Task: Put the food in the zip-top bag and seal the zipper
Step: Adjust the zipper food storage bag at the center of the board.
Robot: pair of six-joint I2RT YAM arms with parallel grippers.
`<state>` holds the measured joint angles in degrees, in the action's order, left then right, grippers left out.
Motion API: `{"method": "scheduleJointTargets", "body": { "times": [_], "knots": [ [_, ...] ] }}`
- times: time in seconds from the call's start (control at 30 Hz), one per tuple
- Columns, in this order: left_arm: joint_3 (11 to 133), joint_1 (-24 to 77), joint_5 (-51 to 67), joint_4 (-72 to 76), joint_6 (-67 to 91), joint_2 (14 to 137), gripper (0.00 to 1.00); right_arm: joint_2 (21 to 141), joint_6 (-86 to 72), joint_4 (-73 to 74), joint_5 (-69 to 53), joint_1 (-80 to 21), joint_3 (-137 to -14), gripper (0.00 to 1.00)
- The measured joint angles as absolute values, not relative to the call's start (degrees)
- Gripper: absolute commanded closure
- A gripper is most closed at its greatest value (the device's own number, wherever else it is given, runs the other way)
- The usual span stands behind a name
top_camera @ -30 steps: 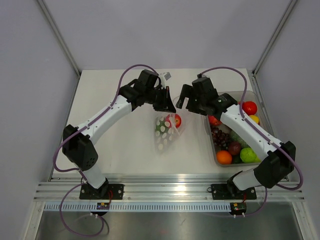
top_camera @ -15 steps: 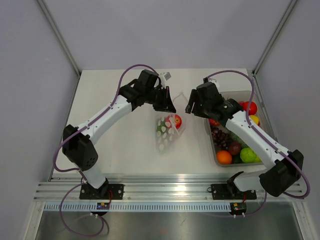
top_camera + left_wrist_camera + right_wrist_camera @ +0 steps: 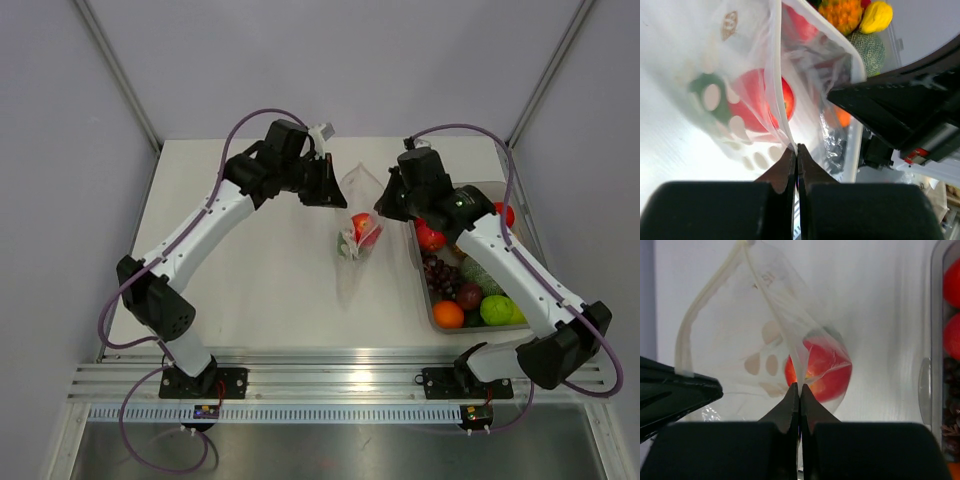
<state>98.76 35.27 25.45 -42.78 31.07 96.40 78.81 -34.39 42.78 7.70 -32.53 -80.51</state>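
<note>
Both arms bent inward; my left pincer [image 3: 796, 150] and right pincer [image 3: 799, 387] each clamped on the zip-top bag [image 3: 358, 195], bag between them, red fruit [image 3: 825, 372] inside. All three views show my jaws pinching film.

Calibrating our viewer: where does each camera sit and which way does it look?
Top external: above and behind the bases, looking down; both arms show, left gripper and right gripper pinching the zip-top bag.
Left wrist: on that wrist, looking along its shut fingers at bag and tray.
Right wrist: likewise, facing the bag from the opposite side.
Shared: both wrist views show the red fruit inside.
</note>
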Motion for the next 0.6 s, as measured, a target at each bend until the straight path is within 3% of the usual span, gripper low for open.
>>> {"method": "scheduleJointTargets", "body": {
  "times": [0.13, 0.27, 0.47, 0.6],
  "knots": [
    [104.6, 35.1, 21.6, -45.2, 29.8, 95.0, 1.00, 76.9, -33.8, 40.9, 5.8, -32.5, -84.1, 1.00],
    [101.0, 35.1, 20.9, -43.9, 29.8, 93.8, 1.00, 77.1, -33.8, 39.2, 5.0, -32.5, -80.5, 1.00],
    [96.3, 35.4, 20.3, -45.1, 29.8, 102.7, 1.00, 86.0, -33.8, 40.9, 4.1, -32.5, -77.6, 1.00],
    [96.4, 35.6, 19.8, -47.4, 29.5, 102.3, 1.00, 83.9, -33.2, 43.2, 3.1, -32.5, -79.0, 1.00]
  ]
}}
